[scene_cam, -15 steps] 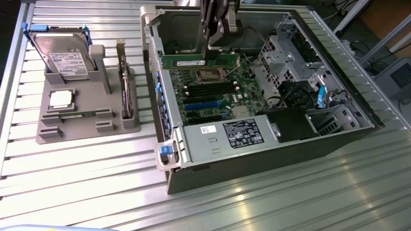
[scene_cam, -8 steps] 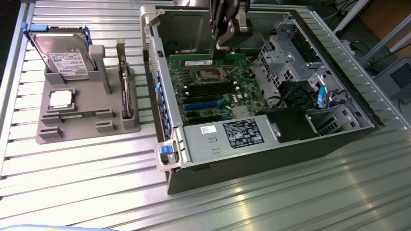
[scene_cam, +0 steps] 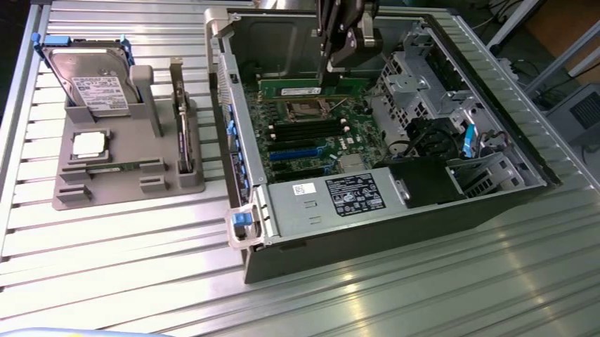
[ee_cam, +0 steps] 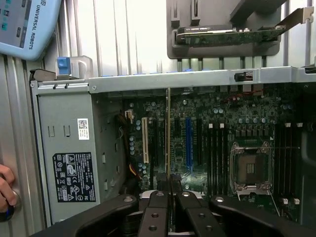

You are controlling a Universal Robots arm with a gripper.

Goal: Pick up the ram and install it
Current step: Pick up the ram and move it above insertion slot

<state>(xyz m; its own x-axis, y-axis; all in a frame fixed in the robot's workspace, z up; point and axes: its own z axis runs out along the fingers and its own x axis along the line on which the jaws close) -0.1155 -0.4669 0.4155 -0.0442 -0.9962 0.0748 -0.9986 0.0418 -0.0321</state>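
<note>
The ram (scene_cam: 305, 89) is a long green stick with a white label. It hangs level over the open computer case (scene_cam: 246, 175), high above the motherboard and its expansion slots. My gripper (scene_cam: 331, 74) comes down from above and is shut on the stick's top edge. In the wrist view the ram (ee_cam: 168, 133) shows edge-on as a thin line running out from between my black fingers (ee_cam: 157, 200), over the board's slots (ee_cam: 215, 153). A second, similar green stick (scene_cam: 114, 167) lies in the grey holder (scene_cam: 126, 193) outside the case.
The grey holder also carries a hard drive (scene_cam: 89, 81), a square silver processor (scene_cam: 89, 144) and an upright expansion card (scene_cam: 183, 133). Drive cages and cables (scene_cam: 431, 133) fill the case's right side. A person's hand (ee_cam: 5, 190) and a teach pendant (ee_cam: 24, 22) sit at the wrist view's edge.
</note>
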